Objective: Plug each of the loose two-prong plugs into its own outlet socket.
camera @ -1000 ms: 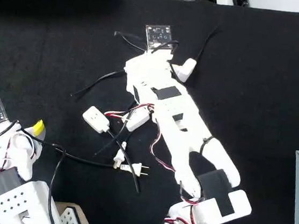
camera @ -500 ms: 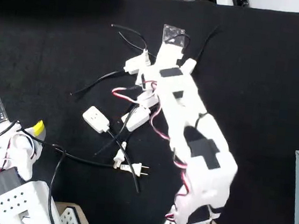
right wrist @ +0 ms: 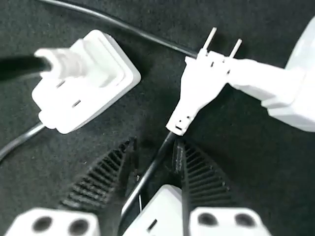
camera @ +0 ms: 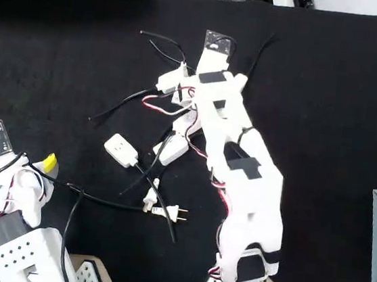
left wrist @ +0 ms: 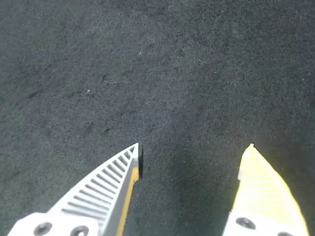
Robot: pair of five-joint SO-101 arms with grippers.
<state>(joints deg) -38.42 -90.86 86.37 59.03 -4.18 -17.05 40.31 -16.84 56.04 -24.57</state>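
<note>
The right gripper [right wrist: 155,143], at the bottom centre of its wrist view, has its dark ribbed fingers [right wrist: 197,172] a little apart. A black cord [right wrist: 147,174] runs through the gap, and neither pad visibly presses it. Just above the tips lies a white plug [right wrist: 199,91], its two prongs [right wrist: 210,37] bare and pointing toward the top of the frame. The cord seems to lead from its tail. At the upper left of that view sits an outlet [right wrist: 98,93] with a seated plug [right wrist: 61,61] already in it. At the right edge a white block [right wrist: 275,96] touches the plug's shoulder; what it is I cannot tell. In the high view a spare plug [camera: 170,212] lies in the lower middle and a second outlet [camera: 121,149] left of centre. The left gripper [left wrist: 194,146] hangs with its fingers spread wide over bare mat [left wrist: 147,59], holding nothing. The plug looks light, hard and smooth. Its cord is limp, so a hold on the cord would likely let the body swing and twist. The better grip is probably across the flat sides of the body, just behind the prongs. The prongs are thin and could bend if pushed in askew. The outlets look light enough to slide on the mat unless braced.
</note>
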